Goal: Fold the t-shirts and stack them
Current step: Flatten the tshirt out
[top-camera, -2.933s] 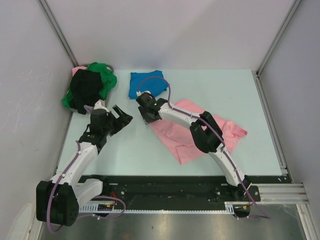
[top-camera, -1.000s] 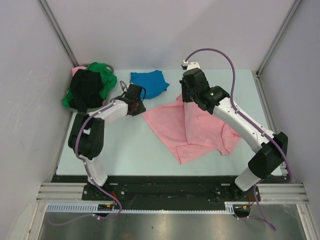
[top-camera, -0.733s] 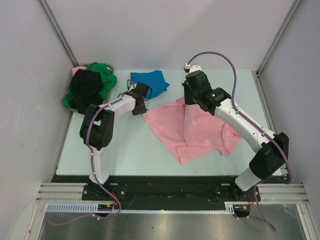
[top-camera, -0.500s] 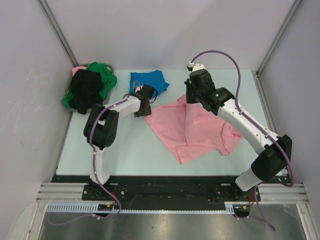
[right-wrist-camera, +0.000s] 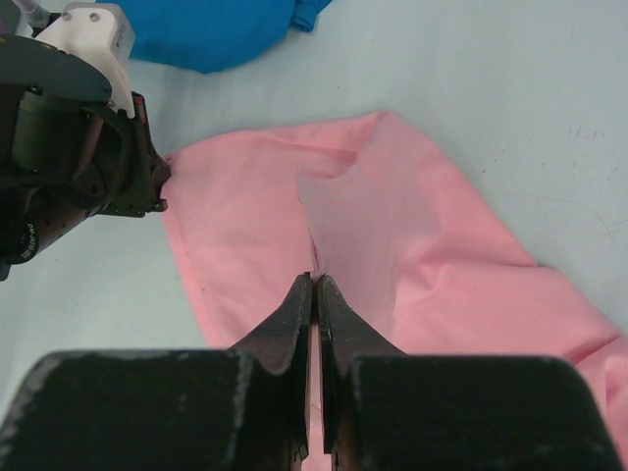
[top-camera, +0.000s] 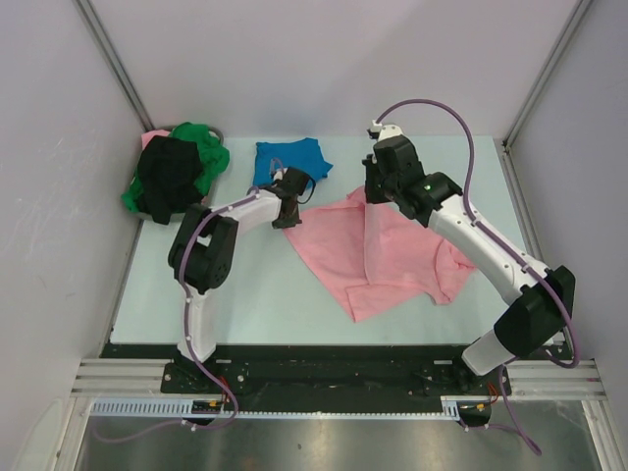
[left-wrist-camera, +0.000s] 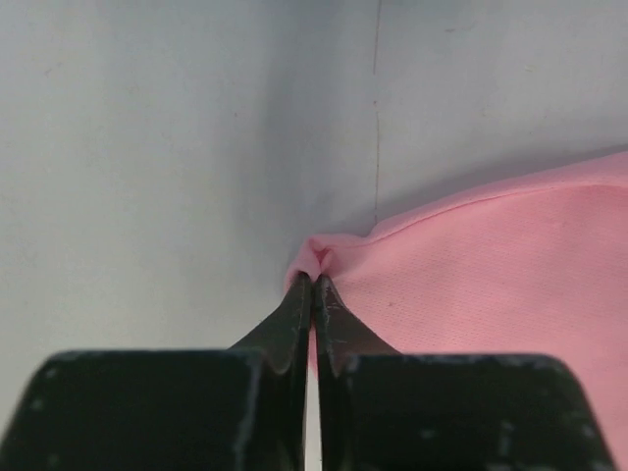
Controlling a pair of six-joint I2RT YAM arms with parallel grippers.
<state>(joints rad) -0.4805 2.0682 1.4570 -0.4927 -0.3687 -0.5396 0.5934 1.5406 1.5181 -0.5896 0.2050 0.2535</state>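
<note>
Pink shirt (top-camera: 392,260): lay spread and creased on the table, right of centre, with its near hem towards the arm bases. Its far left corner was still down at the table and a ridge at its far middle was pulled up off the surface.
Left gripper (top-camera: 287,222): was clenched on the far left corner of the pink shirt. The left wrist view showed the fingers (left-wrist-camera: 294,314) pressed together, with a small bunch of pink cloth (left-wrist-camera: 316,257) caught at their tips. The rest of the cloth ran off to the right, low over the table.
Right gripper (top-camera: 371,199): was clamped on the far middle edge of the pink shirt. In its own view the closed fingers (right-wrist-camera: 334,314) pinched a raised fold (right-wrist-camera: 343,216), and the cloth sloped away on both sides.
Grippers together: held the same far edge, apart from each other, with the left gripper's tip (right-wrist-camera: 160,182) at the corner seen from the right wrist.
Blue shirt (top-camera: 289,162): sat in a folded bundle at the table's far edge, just beyond the left gripper and apart from the pink shirt.
Green shirt (top-camera: 208,147): lay heaped in the far left corner.
Black shirt (top-camera: 167,177): lay draped over the green one in the same heap.
Table (top-camera: 245,294): was pale, with bare surface between the heap and the pink shirt.
</note>
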